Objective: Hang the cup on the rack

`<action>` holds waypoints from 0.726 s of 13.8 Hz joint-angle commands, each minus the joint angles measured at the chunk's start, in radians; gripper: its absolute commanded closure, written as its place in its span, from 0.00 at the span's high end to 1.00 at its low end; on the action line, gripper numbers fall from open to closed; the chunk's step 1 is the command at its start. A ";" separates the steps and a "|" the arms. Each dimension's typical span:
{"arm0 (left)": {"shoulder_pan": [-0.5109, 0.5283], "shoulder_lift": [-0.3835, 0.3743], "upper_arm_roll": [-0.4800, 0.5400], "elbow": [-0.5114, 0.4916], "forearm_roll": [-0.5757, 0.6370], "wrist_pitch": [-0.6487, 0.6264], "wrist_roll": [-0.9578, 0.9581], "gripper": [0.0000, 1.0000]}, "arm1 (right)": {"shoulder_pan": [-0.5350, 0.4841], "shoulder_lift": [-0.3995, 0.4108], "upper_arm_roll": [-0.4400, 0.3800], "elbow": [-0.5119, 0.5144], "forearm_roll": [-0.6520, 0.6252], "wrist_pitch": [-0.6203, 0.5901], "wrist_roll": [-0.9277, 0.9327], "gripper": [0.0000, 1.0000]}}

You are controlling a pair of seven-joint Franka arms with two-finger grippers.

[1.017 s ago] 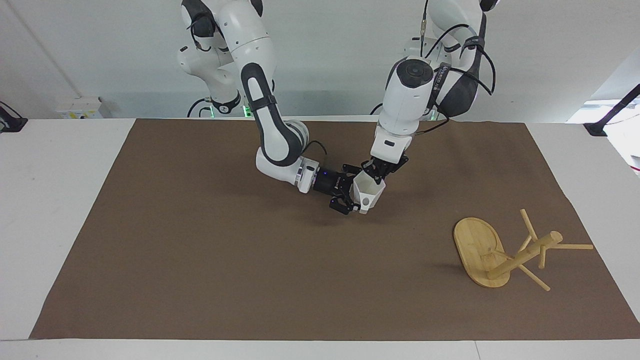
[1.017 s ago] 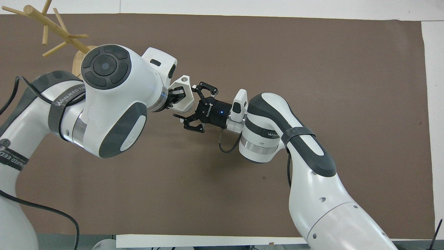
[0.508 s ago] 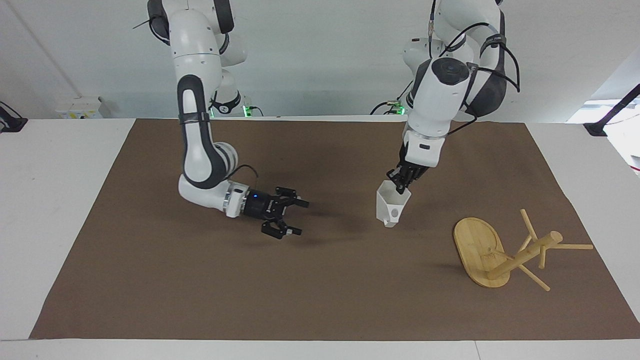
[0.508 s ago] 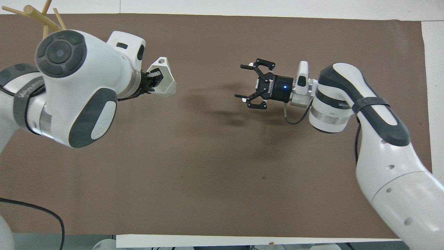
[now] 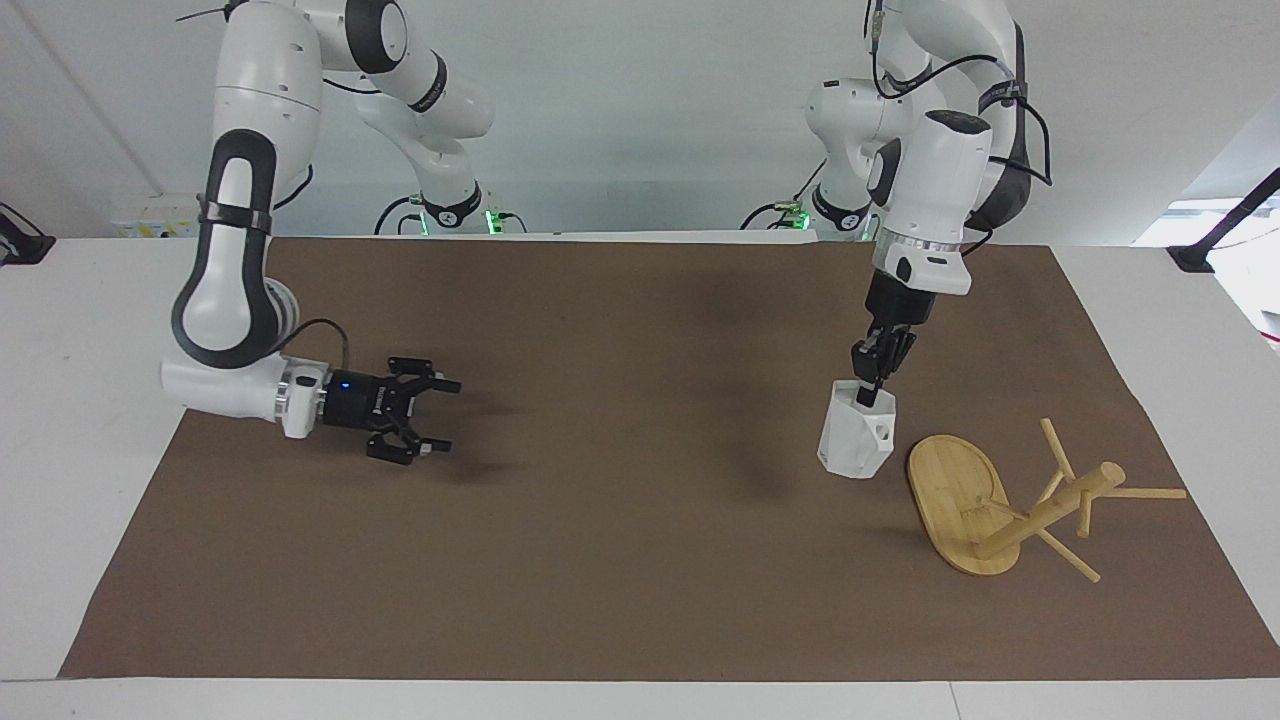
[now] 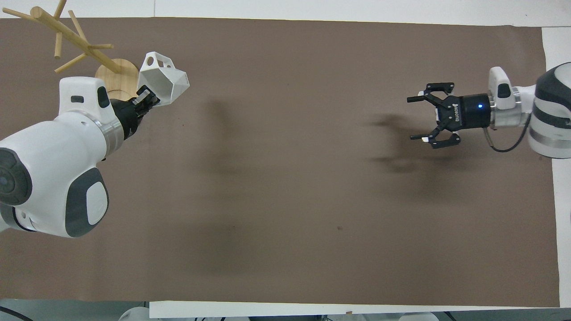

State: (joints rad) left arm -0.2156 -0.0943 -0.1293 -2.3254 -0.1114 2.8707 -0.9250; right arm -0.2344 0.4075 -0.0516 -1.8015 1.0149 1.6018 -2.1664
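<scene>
Here the white surface (image 5: pixel 60 330) carries a brown mat (image 5: pixel 620 520) before a pale wall (image 5: pixel 640 120). The left gripper (image 5: pixel 872 388), jaws closed on the cup (image 5: pixel 855 440), holds it just beside the rack (image 5: pixel 1000 510). The right gripper (image 5: pixel 432 417) hovers over the mat, jaws wide open, empty.

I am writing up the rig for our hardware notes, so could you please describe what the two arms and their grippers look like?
Both arms have glossy white rounded shells with dark grey joint panels, and black cables run along them. The left gripper is black. The right gripper is black with a small blue light on its body, white lettering, a loose black cable, and small white parts on its fingers.
</scene>
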 commanded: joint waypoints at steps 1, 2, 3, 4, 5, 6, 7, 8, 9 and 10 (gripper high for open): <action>0.013 0.020 -0.009 -0.048 -0.071 0.158 -0.018 0.00 | -0.029 -0.149 0.012 0.022 -0.242 -0.010 0.234 1.00; 0.036 0.051 -0.009 -0.040 -0.080 0.195 -0.018 0.00 | -0.026 -0.227 0.012 0.030 -0.351 -0.011 0.355 1.00; 0.045 0.068 -0.010 -0.037 -0.094 0.220 -0.018 0.00 | -0.019 -0.287 0.016 0.037 -0.440 -0.019 0.472 1.00; 0.047 0.082 -0.010 -0.032 -0.105 0.238 -0.018 0.00 | -0.014 -0.335 0.021 0.039 -0.494 -0.035 0.585 1.00; 0.050 0.100 -0.010 -0.022 -0.108 0.245 -0.021 0.00 | -0.010 -0.381 0.025 0.040 -0.525 -0.051 0.697 1.00; 0.054 0.120 -0.010 -0.006 -0.123 0.248 -0.021 0.00 | -0.002 -0.413 0.039 0.042 -0.564 -0.052 0.777 1.00; 0.071 0.143 -0.010 0.017 -0.129 0.248 -0.020 0.00 | 0.004 -0.444 0.064 0.060 -0.632 -0.060 0.877 1.00; 0.079 0.160 -0.010 0.030 -0.129 0.248 -0.020 0.00 | 0.010 -0.450 0.091 0.121 -0.742 -0.101 1.014 1.00; 0.096 0.172 -0.010 0.040 -0.128 0.249 -0.020 0.00 | 0.026 -0.447 0.117 0.173 -0.827 -0.153 1.154 1.00; 0.113 0.183 -0.012 0.055 -0.128 0.251 -0.021 0.00 | 0.035 -0.443 0.125 0.218 -0.881 -0.210 1.294 1.00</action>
State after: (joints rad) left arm -0.1389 0.0522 -0.1297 -2.3140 -0.2274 3.1027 -0.9411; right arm -0.2110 -0.0649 0.0447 -1.6760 0.2380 1.4692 -1.0839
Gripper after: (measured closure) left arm 0.947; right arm 0.000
